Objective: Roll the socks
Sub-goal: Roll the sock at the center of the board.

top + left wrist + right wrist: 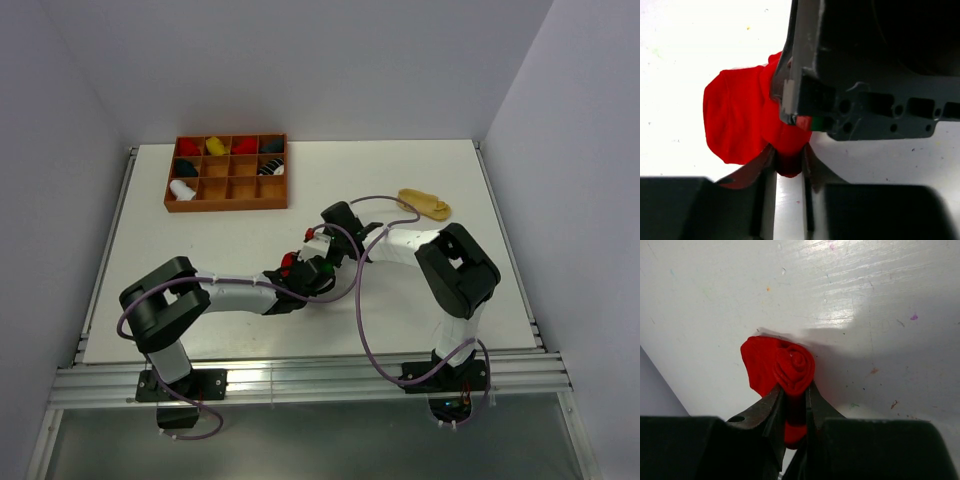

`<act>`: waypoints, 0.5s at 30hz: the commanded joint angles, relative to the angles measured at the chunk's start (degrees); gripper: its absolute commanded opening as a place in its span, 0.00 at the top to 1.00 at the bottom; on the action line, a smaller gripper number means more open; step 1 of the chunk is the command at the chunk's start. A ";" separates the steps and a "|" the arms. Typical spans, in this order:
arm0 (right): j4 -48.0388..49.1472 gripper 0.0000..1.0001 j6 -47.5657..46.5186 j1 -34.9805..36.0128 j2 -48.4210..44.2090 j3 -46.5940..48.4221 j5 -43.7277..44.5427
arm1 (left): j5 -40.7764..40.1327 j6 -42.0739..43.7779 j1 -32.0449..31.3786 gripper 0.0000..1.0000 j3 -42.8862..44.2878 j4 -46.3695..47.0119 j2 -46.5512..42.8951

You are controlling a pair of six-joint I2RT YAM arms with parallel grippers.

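A red sock (792, 365), wound into a tight spiral with a loose flap to its left, is held just above the white table. My right gripper (796, 389) is shut on the spiral's end. My left gripper (789, 156) is shut on a fold of the same red sock (737, 120), right beside the right gripper's dark body (865, 75). From above, the two grippers meet mid-table and only a bit of the red sock (290, 263) shows between them. A tan-yellow sock (425, 205) lies flat at the right, apart from both arms.
A brown wooden compartment tray (228, 204) sits at the back left, with rolled socks in several of its cells. A purple cable loops over the table between the arms. Grey walls close in the table on three sides.
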 commanded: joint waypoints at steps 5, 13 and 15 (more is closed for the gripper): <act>-0.29 1.00 -0.15 0.67 -0.40 1.80 -1.52 | 0.40 -0.05 -0.44 0.99 3.61 -2.30 2.07; 8.13 0.61 0.38 -0.03 -4.09 -3.56 -2.40 | 9.51 -3.38 3.60 0.99 -0.87 -0.99 -5.56; 10.78 0.53 0.38 -0.47 -6.02 -5.40 -2.05 | 13.65 -4.09 6.57 0.99 -3.24 0.50 -7.50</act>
